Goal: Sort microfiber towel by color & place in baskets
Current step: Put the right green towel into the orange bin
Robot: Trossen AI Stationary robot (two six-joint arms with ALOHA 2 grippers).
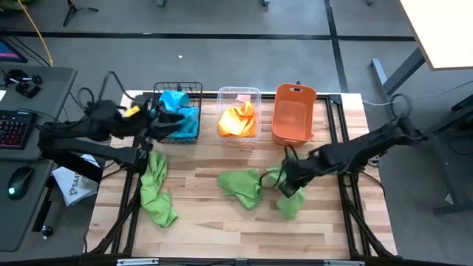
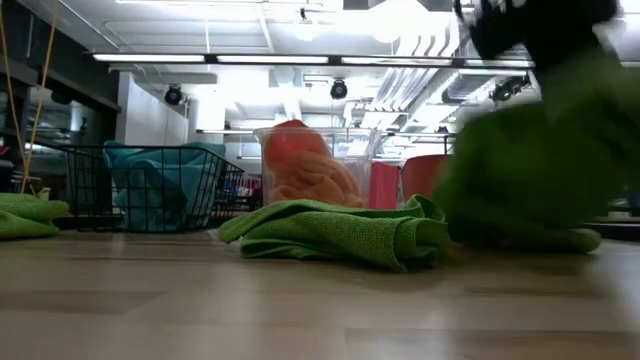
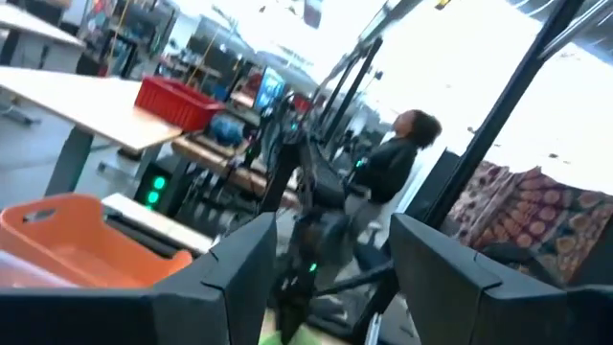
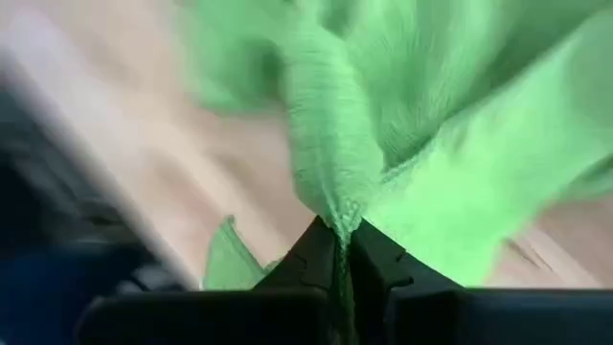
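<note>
Turquoise towels (image 1: pixel 179 103) fill the black wire basket (image 1: pixel 194 89), and orange towels (image 1: pixel 238 118) fill the clear tub (image 1: pixel 239 93). The orange bin (image 1: pixel 294 112) holds no cloth. Three lime green towels show: one at the table's left (image 1: pixel 156 189), one in the middle (image 1: pixel 242 185) lying flat, and one at the right (image 1: pixel 290 202), on which my right gripper (image 1: pixel 289 182) is shut. My left gripper (image 1: pixel 170 118) is open and hovers at the black basket's near side; its fingers (image 3: pixel 239 278) hold nothing. My right gripper pinches a bunched fold of the right green towel (image 4: pixel 335 206) between its two fingers, coming from above. The cloth spreads out below the fingers; in the low view its lower end (image 2: pixel 540 238) lies on the table.
The three containers stand in a row along the table's far edge. Bare wood lies along the near edge and between the left and middle green towels. A desk with a keyboard and mouse stands off the table's left. A person (image 3: pixel 393 163) is in the room beyond.
</note>
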